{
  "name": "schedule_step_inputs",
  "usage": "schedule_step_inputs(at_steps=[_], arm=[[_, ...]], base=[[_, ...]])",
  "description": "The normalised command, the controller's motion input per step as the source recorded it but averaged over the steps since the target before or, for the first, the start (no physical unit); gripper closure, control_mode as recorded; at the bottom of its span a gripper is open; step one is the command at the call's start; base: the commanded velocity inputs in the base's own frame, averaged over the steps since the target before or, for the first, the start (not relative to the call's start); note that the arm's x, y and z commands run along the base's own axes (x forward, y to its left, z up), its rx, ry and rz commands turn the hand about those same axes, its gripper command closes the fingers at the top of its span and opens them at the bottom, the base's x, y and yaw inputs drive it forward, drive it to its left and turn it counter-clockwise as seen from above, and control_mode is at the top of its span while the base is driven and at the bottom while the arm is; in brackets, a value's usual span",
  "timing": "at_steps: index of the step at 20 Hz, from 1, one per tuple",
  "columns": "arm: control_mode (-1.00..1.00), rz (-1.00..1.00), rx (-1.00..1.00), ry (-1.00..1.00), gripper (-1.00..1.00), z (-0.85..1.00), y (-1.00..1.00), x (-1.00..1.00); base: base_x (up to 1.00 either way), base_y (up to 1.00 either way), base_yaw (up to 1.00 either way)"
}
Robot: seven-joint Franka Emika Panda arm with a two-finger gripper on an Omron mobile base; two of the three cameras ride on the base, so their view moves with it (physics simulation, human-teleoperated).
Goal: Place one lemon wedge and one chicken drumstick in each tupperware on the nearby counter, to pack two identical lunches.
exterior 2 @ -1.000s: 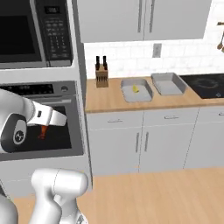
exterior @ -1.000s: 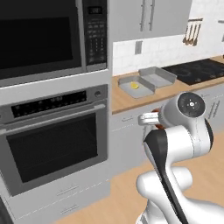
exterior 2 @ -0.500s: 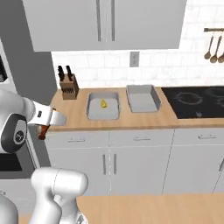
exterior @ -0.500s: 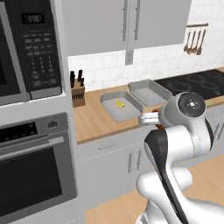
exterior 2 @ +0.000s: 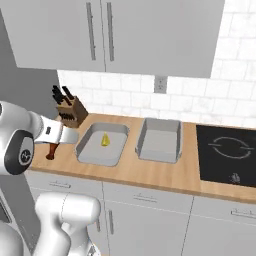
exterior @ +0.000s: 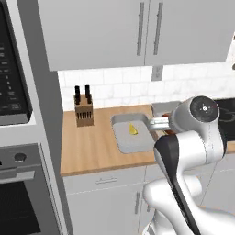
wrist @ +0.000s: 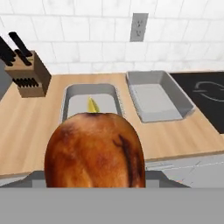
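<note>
The glossy reddish-brown chicken drumstick (wrist: 94, 149) bulges at the bottom centre of the hand view, held between the part-spread jaws of the two-finger gripper (exterior 2: 51, 150) — its thin end hangs at the left edge of the right base view. Beyond, on the light-brown wooden counter (wrist: 26, 131), sit two light-grey rectangular tupperware trays: the left tray (wrist: 70, 97) holds a bright-yellow lemon wedge (wrist: 92, 105), the right tray (wrist: 157, 101) lies just beside it. Farther left stands a wooden knife block (wrist: 26, 75).

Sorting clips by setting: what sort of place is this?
A rendered home kitchen: a wooden counter with a black cooktop, a knife block, and a wall oven.
</note>
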Motion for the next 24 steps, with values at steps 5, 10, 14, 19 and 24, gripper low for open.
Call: schedule_step_inputs(at_steps=[5,10,14,19,24], arm=[[-1.00,0.14,0.05,0.13,1.00,-0.29,-0.12,0.60],[-1.00,0.15,0.03,0.33,1.00,-0.93,-0.30,1.00],[-1.00,0.11,0.00,0.17,1.00,-0.94,-0.03,1.00],[-1.00,0.02,0.00,0.05,1.00,-0.22,0.16,1.00],[-1.00,0.00,-0.01,0.16,1.00,-0.47,0.37,0.97]], base=[[0.40,-0.09,0.16],[0.00,0.00,0.00],[0.00,0.00,0.00],[0.00,0.00,0.00],[0.00,0.00,0.00]])
